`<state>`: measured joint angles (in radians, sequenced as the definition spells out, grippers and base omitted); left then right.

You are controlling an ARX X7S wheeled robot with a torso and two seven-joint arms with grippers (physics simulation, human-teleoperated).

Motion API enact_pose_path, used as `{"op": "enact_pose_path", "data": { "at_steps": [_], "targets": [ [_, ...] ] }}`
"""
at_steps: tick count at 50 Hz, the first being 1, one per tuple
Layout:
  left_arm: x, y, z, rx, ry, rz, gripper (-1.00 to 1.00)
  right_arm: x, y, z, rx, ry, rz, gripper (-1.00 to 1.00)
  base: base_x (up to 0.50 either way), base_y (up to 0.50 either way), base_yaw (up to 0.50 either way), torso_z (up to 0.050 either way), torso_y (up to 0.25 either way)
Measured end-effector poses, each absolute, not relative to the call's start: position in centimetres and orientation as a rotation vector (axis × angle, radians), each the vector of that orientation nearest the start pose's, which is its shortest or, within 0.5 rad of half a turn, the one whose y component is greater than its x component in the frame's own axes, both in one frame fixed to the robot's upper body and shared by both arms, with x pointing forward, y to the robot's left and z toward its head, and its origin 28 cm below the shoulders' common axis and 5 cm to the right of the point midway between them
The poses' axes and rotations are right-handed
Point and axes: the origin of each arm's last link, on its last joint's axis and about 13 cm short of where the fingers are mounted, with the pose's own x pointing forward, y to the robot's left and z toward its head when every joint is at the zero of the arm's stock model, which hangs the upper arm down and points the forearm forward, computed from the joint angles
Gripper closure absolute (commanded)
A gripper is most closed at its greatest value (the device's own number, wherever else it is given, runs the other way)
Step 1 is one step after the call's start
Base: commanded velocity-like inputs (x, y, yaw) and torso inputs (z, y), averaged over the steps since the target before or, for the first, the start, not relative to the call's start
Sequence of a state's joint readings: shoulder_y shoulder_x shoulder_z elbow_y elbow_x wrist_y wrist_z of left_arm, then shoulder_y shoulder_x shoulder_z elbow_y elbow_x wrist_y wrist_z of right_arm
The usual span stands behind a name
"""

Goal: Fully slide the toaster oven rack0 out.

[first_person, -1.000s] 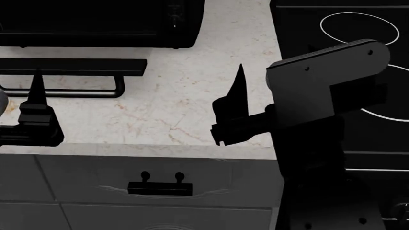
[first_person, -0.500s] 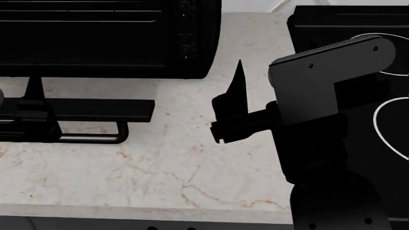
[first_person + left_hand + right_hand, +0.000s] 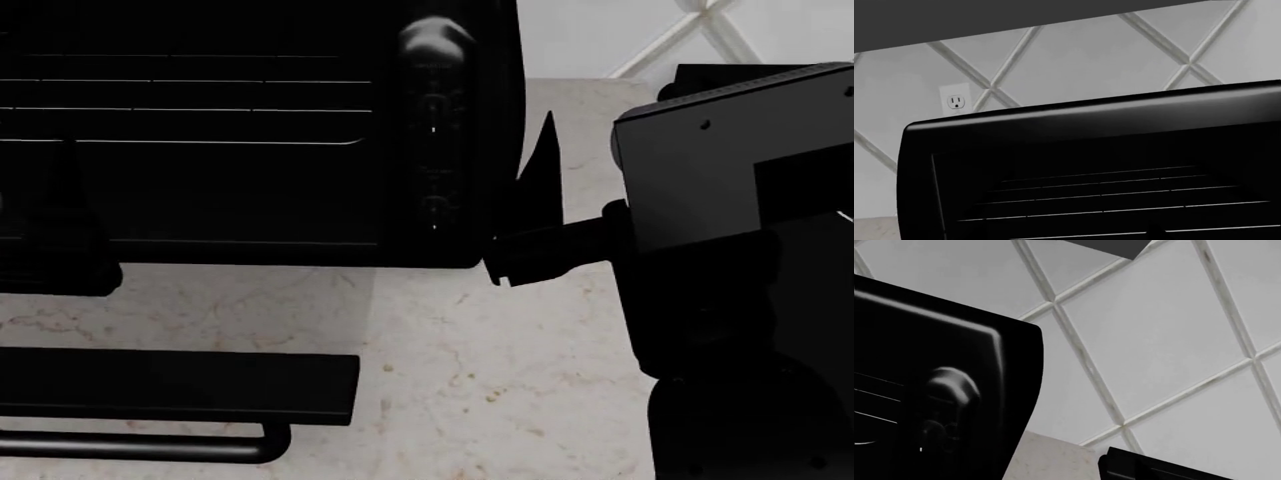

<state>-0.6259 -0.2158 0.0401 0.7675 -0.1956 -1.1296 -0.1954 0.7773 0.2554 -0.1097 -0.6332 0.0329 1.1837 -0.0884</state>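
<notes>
The toaster oven is a black box at the upper left of the head view, with its knob column on its right side. It also shows in the left wrist view and in the right wrist view. The rack0 shows as pale rods inside the cavity, and also in the left wrist view. The door lies open and flat, bar handle towards me. My left gripper is a dark spike before the cavity. My right gripper stands beside the oven's right side.
The marble counter runs in front of the oven. A black stove lies at the right behind my right arm. A tiled wall with an outlet stands behind the oven.
The view has closed in on the oven, which has slid down and grown larger. The door now lies at the bottom. My right gripper now stands level with the oven's right side.
</notes>
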Motion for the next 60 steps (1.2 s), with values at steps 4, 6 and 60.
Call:
{"op": "enact_pose_path", "data": {
  "at_steps": [4,6,60],
  "targets": [
    [24.3,22.5,22.8,0.127,-0.25,0.074,-1.0,26.6,-13.0,25.0,-0.266,-0.198,0.045,-1.0,0.0,0.0,0.0,0.0,0.003],
    [24.3,22.5,22.7,0.128,-0.249,0.074,-1.0,26.6,-13.0,25.0,-0.265,-0.198,0.044,-1.0,0.0,0.0,0.0,0.0,0.0],
    [30.1,19.1,23.7,1.015,-0.119,-0.059,-1.0,26.4,-13.5,25.4,-0.302,-0.196,0.03,-1.0,0.0,0.0,0.0,0.0,0.0]
  ]
}}
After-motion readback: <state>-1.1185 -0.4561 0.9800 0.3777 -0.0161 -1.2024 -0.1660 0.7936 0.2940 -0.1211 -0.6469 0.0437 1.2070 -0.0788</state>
